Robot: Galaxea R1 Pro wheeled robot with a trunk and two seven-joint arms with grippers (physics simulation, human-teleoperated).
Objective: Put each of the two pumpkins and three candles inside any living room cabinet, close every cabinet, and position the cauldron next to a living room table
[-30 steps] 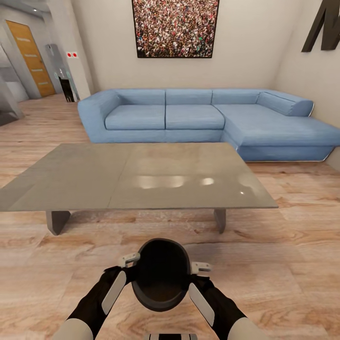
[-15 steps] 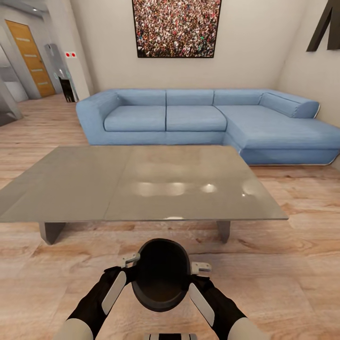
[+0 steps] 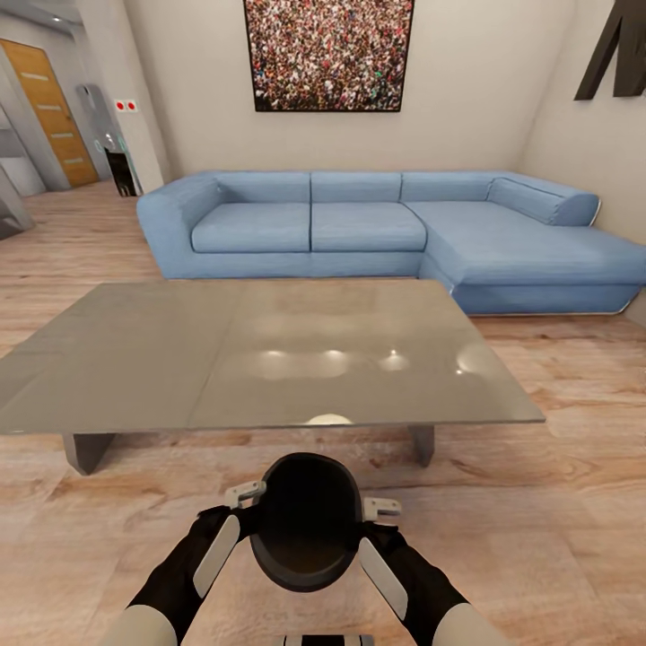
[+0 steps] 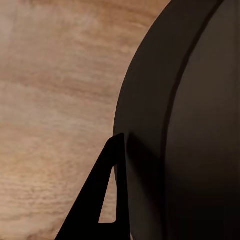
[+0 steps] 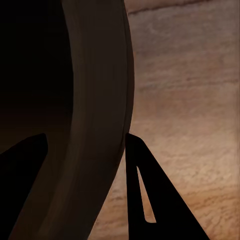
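Note:
The black cauldron [image 3: 306,531] hangs over the wooden floor in front of me, its dark mouth facing the head camera. My left gripper [image 3: 244,508] grips its left rim and my right gripper [image 3: 374,522] its right rim. In the right wrist view the rim [image 5: 100,125] passes between the two fingers, so this gripper is shut on it. One left finger [image 4: 102,195] lies against the cauldron's outer wall [image 4: 190,125]; the other is hidden. The grey low table [image 3: 135,359] stands just beyond the cauldron. Pumpkins, candles and the cabinet are out of view.
A blue corner sofa [image 3: 377,224] runs along the far wall behind the table, under a framed picture [image 3: 328,54]. The table's legs [image 3: 87,449] stand near its front corners. Open wooden floor [image 3: 556,502] lies to the right, and a hallway with an orange door [image 3: 49,112] at far left.
The whole view has moved forward and turned slightly: the table's near edge now lies closer to the cauldron. The cauldron and both grippers keep their place in the picture.

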